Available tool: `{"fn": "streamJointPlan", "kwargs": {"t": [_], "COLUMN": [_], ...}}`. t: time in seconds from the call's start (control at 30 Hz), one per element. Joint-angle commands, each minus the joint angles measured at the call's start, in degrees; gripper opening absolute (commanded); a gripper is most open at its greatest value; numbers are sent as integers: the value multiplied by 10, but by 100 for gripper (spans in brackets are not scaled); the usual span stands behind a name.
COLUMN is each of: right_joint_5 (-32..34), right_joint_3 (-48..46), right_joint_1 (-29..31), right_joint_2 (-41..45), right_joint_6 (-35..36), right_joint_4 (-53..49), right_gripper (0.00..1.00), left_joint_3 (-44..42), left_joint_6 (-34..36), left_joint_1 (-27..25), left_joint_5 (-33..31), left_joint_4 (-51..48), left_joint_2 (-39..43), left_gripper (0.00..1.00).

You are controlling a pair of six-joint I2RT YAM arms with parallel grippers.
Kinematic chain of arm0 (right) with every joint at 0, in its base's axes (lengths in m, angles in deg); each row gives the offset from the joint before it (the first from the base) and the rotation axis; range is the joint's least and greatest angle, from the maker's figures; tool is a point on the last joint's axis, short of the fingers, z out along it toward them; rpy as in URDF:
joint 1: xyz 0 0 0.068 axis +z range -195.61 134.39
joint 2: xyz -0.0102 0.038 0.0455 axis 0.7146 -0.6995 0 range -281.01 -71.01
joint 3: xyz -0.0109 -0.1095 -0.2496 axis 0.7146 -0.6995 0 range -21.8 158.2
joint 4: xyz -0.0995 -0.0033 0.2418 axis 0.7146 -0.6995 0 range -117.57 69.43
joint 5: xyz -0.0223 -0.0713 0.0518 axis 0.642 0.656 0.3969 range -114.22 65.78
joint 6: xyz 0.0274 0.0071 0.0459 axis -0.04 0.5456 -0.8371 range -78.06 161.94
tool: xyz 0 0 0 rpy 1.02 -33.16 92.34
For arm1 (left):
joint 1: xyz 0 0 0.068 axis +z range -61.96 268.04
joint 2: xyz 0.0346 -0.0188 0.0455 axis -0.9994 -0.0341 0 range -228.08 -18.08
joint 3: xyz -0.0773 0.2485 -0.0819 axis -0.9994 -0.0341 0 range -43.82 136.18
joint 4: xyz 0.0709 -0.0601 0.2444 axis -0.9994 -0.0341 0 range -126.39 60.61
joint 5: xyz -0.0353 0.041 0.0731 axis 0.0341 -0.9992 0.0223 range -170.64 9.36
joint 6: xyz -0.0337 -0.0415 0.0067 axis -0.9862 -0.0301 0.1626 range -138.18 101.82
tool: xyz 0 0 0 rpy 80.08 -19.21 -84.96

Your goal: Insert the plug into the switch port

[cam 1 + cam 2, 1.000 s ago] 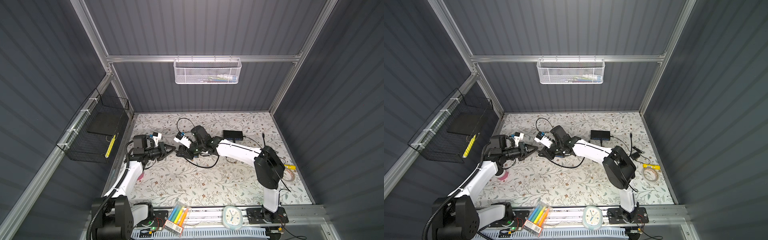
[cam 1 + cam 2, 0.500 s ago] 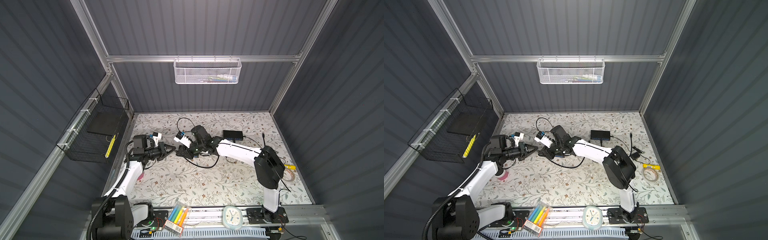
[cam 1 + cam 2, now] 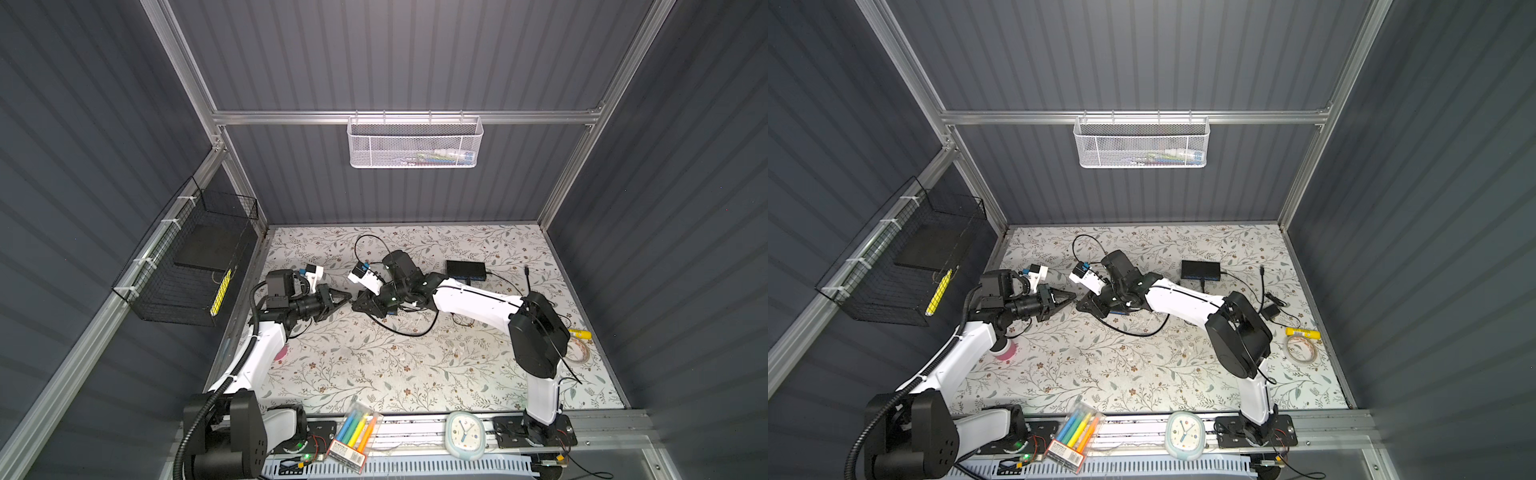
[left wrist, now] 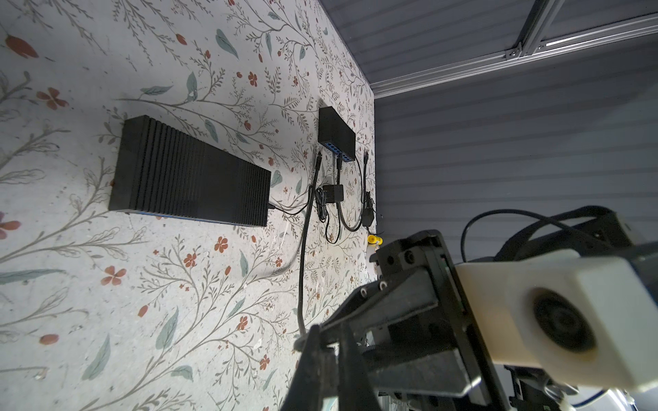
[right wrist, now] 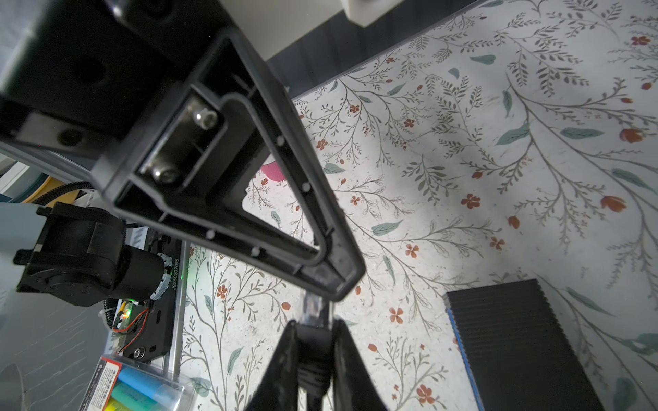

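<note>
Grippers meet over the floral-print mat (image 5: 463, 160): the left gripper (image 4: 329, 338) is clenched on the tip of the clear plastic plug (image 5: 313, 306), and the right gripper (image 5: 313, 327) grasps its black boot. The plug is near the ribbed black switch box (image 5: 516, 341) but not touching it.

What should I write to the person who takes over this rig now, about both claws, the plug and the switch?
Left claw: shut on the plug at its clear tip.
Right claw: closed on the plug's black boot.
The ribbed switch lies flat on the mat beside them; the plug is not in it.
Done: plug held by both claws.
Left: probably free one claw, aim at a port, push in.
</note>
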Motion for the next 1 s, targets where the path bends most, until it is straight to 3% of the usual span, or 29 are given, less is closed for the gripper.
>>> {"fn": "streamJointPlan", "kwargs": {"t": [0.0,0.1,0.23,0.37,0.5,0.67,0.97], "right_joint_5": [3,4,57,137,225,303,319], "right_joint_3": [1,0,-11,-50,-88,-76,-18], "right_joint_1": [-4,-4,-7,-27,-67,-111,-123], "right_joint_2": [15,16,21,33,41,18,-54], "right_joint_6": [0,1,-3,-36,-100,-161,-174], "right_joint_4": [15,13,0,-10,-11,-56,-116], "right_gripper": [13,5,1,1,1,1,2], "left_joint_3": [0,1,12,30,45,46,63], "left_joint_6": [15,14,20,32,40,21,37], "left_joint_1": [-3,-3,-3,-3,-3,-5,-45], "left_joint_5": [17,15,-4,-39,-103,-128,-210], "left_joint_4": [-7,-7,-20,-46,-67,-46,-53], "left_joint_2": [0,-1,-1,0,-8,-38,-109], "left_gripper": [2,7,37,47,49,49,49]}}
